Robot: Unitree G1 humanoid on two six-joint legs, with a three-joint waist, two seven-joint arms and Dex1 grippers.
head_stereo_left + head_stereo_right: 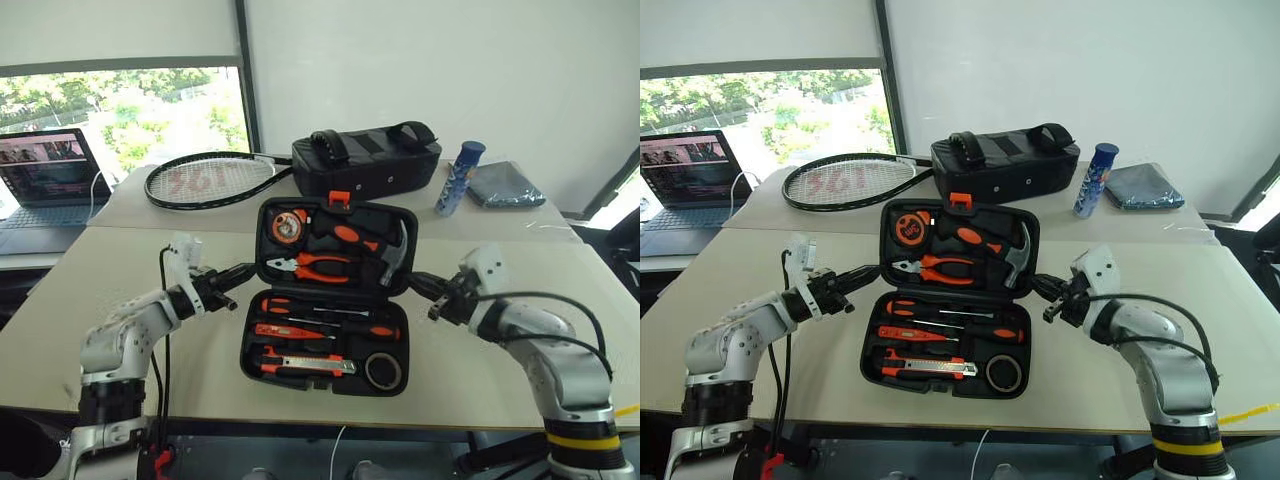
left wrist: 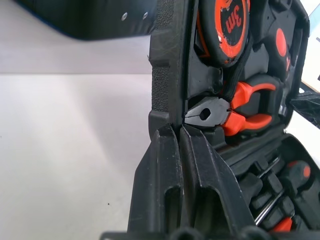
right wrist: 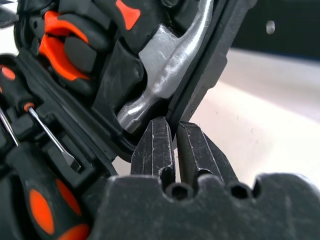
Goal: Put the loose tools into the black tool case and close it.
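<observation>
The black tool case (image 1: 249,340) lies open at the middle of the table, its lid (image 1: 266,214) on the far side and tilted up a little. In its near half sit two screwdrivers (image 1: 335,311), a small slim orange tool (image 1: 278,330), the utility knife (image 1: 305,365) and the grey tape roll (image 1: 383,371). The lid holds pliers (image 1: 315,267), a hammer (image 1: 395,255) and a tape measure (image 1: 288,227). My left gripper (image 1: 250,270) is shut, its tips (image 2: 179,127) against the lid's left edge. My right gripper (image 1: 412,280) is shut too, its tips (image 3: 172,122) at the lid's right edge beside the hammer head (image 3: 165,60).
Behind the case lie a tennis racket (image 1: 210,180) and a black fabric bag (image 1: 365,160). A blue bottle (image 1: 460,178) and a grey cloth (image 1: 505,185) stand at the back right. An open laptop (image 1: 45,175) sits far left.
</observation>
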